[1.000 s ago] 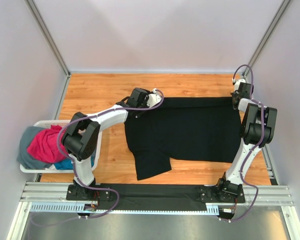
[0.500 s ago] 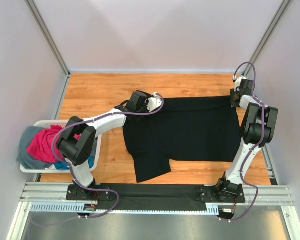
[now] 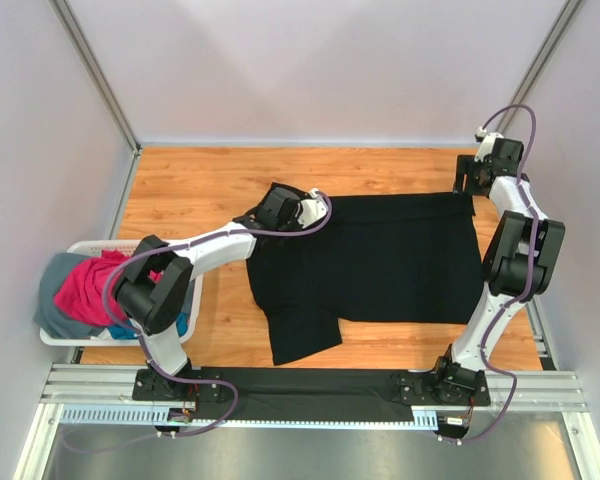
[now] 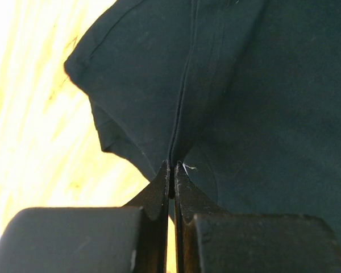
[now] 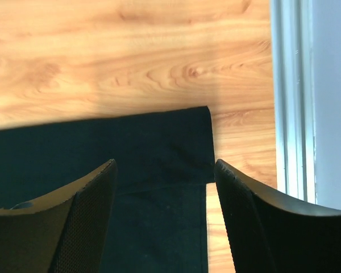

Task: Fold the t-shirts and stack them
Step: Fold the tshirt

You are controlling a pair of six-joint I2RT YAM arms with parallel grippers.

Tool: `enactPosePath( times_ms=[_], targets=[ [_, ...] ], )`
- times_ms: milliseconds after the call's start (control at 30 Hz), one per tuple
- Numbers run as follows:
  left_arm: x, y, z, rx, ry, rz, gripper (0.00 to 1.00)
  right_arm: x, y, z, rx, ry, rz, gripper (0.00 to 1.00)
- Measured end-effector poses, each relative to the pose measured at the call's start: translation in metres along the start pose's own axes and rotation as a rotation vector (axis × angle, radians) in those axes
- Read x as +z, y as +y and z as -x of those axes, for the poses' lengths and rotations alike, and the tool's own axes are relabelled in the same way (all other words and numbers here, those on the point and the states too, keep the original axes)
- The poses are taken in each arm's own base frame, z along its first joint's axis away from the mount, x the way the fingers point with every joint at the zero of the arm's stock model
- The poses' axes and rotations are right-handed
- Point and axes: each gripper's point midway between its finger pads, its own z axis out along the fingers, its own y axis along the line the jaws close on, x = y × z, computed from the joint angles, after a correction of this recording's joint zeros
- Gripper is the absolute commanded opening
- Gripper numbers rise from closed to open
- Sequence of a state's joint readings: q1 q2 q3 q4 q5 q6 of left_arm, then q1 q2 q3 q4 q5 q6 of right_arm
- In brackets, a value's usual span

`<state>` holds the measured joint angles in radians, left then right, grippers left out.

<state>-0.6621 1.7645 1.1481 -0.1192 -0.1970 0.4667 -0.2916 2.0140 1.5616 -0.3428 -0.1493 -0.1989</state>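
Table (image 3: 190, 190): a wood-grain top that fills the middle of the overhead view, with pale walls on three sides.
Black t-shirt (image 3: 380, 260): spread flat on the table, centre to right of the overhead view. One short sleeve sticks out toward the lower left. Its far edge runs from the left pincer to the right one.
Basket (image 3: 55, 338): white plastic, at the left edge of the overhead view, well apart from the black t-shirt.
Pink t-shirt (image 3: 85, 290): bunched on top of the heap in the basket.
Grey t-shirt (image 3: 52, 275): spills over the basket's upper-left rim, beside the pink one.
Blue t-shirt (image 3: 128, 328): only a scrap shows, at the basket's lower right under the pink one.
Left gripper (image 4: 171, 170): at the black t-shirt's upper-left corner, fingers pressed together and pinching a raised ridge of the black cloth.
Right gripper (image 5: 165, 165): over the black t-shirt's upper-right corner, fingers spread wide with nothing between them. The cloth's square corner lies flat on the wood below, near the metal rail at the right.
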Motion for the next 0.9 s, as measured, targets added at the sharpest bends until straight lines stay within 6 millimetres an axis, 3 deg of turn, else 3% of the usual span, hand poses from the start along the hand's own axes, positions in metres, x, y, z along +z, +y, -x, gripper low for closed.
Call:
enactPosePath(
  times_ms=[167, 333, 667, 833, 867, 900],
  targets=[
    [-0.008, 0.001, 0.002, -0.014, -0.007, 0.022, 0.00, -0.021, -0.003, 0.027, 0.077, -0.059, -0.013, 0.71],
    [-0.014, -0.005, 0.006, -0.011, -0.018, 0.025, 0.00, -0.027, -0.004, 0.032, 0.143, -0.073, -0.017, 0.71],
    [-0.016, -0.011, 0.000, -0.080, 0.014, 0.060, 0.00, -0.016, 0.008, 0.008, 0.331, -0.014, 0.003, 0.65],
    [-0.018, -0.024, 0.001, -0.118, 0.023, 0.041, 0.00, -0.012, 0.015, -0.011, 0.380, 0.029, 0.017, 0.65],
    [-0.019, -0.027, 0.000, -0.121, 0.025, 0.037, 0.03, -0.011, 0.016, -0.013, 0.385, 0.034, 0.021, 0.66],
    [-0.020, -0.029, -0.001, -0.127, 0.032, 0.035, 0.16, -0.011, 0.017, -0.014, 0.387, 0.037, 0.024, 0.66]
  ],
)
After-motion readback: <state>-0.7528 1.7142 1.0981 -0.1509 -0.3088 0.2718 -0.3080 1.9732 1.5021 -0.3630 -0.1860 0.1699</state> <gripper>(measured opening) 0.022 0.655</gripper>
